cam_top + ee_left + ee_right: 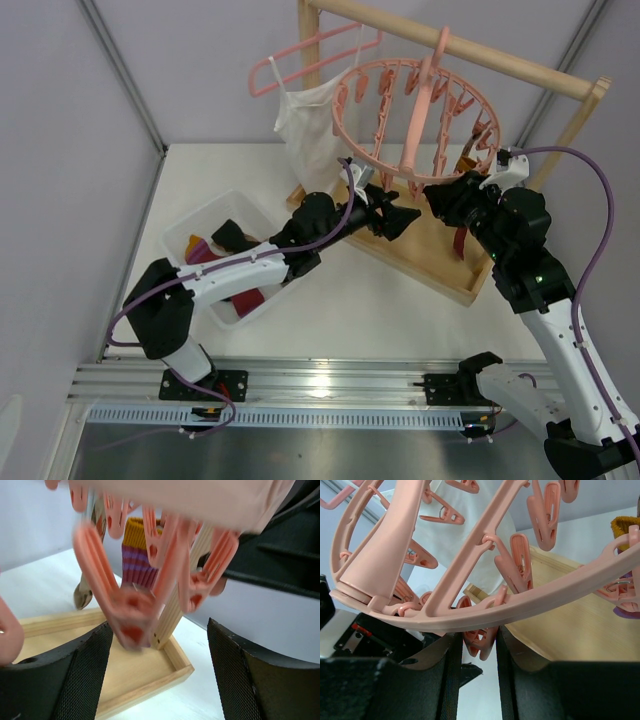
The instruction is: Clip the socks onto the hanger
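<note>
Bright, even light fell from above in the top view. The table (400, 300) looked almost washed-out white, with only soft, faint shadows under the arms. A patch of glare sat on the metal rail (320, 385) at the near edge. That view was sharp throughout.

In the left wrist view the clips (130, 615) hung close to the lens, smeared and out of focus. The sock (136, 555) behind them was soft too, while the mesh on the left gripper (160, 680) was fairly crisp.

In the right wrist view the hanger (530, 605) was sharp and evenly lit. The right gripper (476, 680) below it was dark, almost without detail.
</note>
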Controlling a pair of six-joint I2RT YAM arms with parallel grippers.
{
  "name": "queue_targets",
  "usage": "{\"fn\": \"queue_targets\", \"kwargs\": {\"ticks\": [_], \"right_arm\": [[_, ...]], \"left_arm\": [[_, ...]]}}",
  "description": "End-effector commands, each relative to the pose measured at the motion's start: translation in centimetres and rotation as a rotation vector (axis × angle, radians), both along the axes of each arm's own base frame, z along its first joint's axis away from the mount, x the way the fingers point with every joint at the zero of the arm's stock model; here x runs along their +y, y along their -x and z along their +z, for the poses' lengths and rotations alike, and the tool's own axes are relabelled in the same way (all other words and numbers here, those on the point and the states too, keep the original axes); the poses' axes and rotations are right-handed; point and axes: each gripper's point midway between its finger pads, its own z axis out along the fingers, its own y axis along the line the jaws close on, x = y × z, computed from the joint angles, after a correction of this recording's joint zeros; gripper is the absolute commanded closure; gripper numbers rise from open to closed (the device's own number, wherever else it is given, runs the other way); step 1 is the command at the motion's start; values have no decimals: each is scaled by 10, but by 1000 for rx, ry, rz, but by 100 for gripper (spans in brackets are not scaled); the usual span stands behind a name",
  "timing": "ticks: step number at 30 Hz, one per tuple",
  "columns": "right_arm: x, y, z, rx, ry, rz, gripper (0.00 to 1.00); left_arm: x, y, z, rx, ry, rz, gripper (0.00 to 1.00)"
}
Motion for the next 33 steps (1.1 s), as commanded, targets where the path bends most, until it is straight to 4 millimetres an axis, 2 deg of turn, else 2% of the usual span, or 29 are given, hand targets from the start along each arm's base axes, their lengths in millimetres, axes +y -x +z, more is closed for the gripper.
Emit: {"fn": "queue_targets", "kwargs": {"ticks": [1, 4, 10, 14, 24, 33], "right_arm": [[-2, 2, 25, -69, -12, -1, 89], [-2, 3, 24, -67, -13, -1, 88], [-1, 3, 24, -66, -17, -1, 85], [-8, 2, 23, -62, -8, -38, 76], [-18, -3, 23, -66, 17, -92, 54], [-26, -8, 29, -78, 51, -134, 50]], "left_arm": [[6, -3, 49, -58, 93, 24, 21], [5, 0, 50, -53, 102, 8, 21], [7, -7, 52, -31, 117, 40, 21], [12, -18, 51, 14, 123, 90, 22], [18, -28, 55, 48, 139, 132, 22], [21, -28, 60, 47, 146, 135, 22]]}}
